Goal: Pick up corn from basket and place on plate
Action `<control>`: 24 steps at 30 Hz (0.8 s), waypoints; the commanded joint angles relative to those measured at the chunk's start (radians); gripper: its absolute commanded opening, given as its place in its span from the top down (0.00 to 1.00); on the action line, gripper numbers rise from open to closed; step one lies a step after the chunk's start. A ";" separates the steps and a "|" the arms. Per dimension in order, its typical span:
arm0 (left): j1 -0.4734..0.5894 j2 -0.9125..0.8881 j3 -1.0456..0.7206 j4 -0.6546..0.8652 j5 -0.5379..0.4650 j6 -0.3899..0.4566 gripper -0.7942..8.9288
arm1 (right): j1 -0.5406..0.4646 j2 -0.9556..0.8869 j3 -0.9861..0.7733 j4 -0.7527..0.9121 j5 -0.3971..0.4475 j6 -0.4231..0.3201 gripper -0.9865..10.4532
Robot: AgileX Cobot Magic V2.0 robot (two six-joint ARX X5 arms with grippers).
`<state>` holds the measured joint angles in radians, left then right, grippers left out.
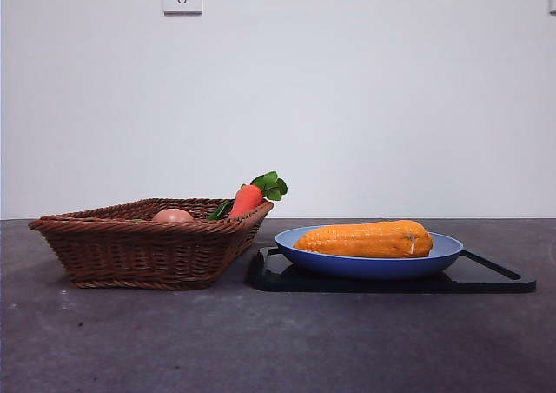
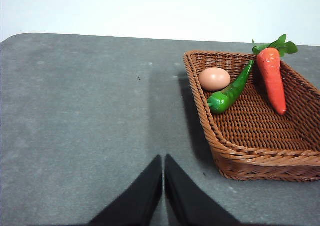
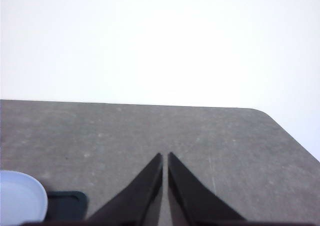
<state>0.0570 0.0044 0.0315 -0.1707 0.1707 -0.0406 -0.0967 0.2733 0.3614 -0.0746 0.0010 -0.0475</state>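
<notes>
The corn [image 1: 369, 239] lies lengthwise in the light-blue plate [image 1: 439, 256], which rests on a black tray [image 1: 486, 280]. To its left stands the brown wicker basket [image 1: 130, 249]; the left wrist view shows the basket [image 2: 250, 156] beside my left gripper [image 2: 163, 158], which is shut above bare table. My right gripper [image 3: 165, 156] is shut too, over bare table, with the plate's rim [image 3: 20, 196] at the corner of its view. Neither gripper shows in the front view.
Inside the basket lie a carrot with green leaves [image 2: 272, 76], a green pepper [image 2: 230, 91] and a pinkish egg [image 2: 215, 79]. The carrot [image 1: 248, 198] pokes over the basket rim. The table's rounded far corner [image 3: 265, 113] shows in the right wrist view.
</notes>
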 commanded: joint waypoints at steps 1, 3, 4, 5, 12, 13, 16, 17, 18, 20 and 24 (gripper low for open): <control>0.003 -0.001 -0.024 -0.014 0.001 -0.003 0.91 | -0.005 -0.065 -0.083 0.048 0.000 -0.013 0.91; 0.003 -0.001 -0.024 -0.014 0.001 -0.003 0.91 | -0.005 -0.106 -0.135 0.060 0.000 -0.013 0.91; 0.003 -0.001 -0.024 -0.014 0.001 -0.003 0.91 | -0.005 -0.122 -0.158 0.060 0.000 -0.013 0.91; 0.003 -0.001 -0.024 -0.014 0.001 -0.003 0.91 | -0.005 -0.135 -0.175 0.060 0.000 -0.013 0.91; 0.003 -0.001 -0.024 -0.014 0.001 -0.003 0.91 | -0.004 -0.207 -0.292 0.054 0.000 -0.010 0.91; 0.003 -0.001 -0.024 -0.014 0.001 -0.003 0.91 | -0.004 -0.213 -0.303 0.050 0.000 -0.006 0.91; 0.003 -0.001 -0.024 -0.014 0.001 -0.003 0.91 | -0.004 -0.229 -0.336 0.044 0.000 0.008 0.91; 0.003 -0.001 -0.024 -0.014 0.001 -0.003 0.91 | -0.004 -0.234 -0.344 0.043 0.000 0.012 0.91; 0.003 -0.001 -0.024 -0.014 0.001 -0.002 0.91 | -0.004 -0.240 -0.352 0.030 0.000 0.016 0.91; 0.003 -0.001 -0.024 -0.014 0.001 -0.003 0.91 | -0.004 -0.253 -0.352 -0.025 0.000 0.017 0.91; 0.003 -0.001 -0.024 -0.014 0.001 -0.003 0.91 | -0.004 -0.270 -0.352 -0.106 0.000 0.018 0.91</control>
<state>0.0570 0.0044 0.0315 -0.1707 0.1707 -0.0410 -0.0998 0.0067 0.0162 -0.1703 0.0002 -0.0441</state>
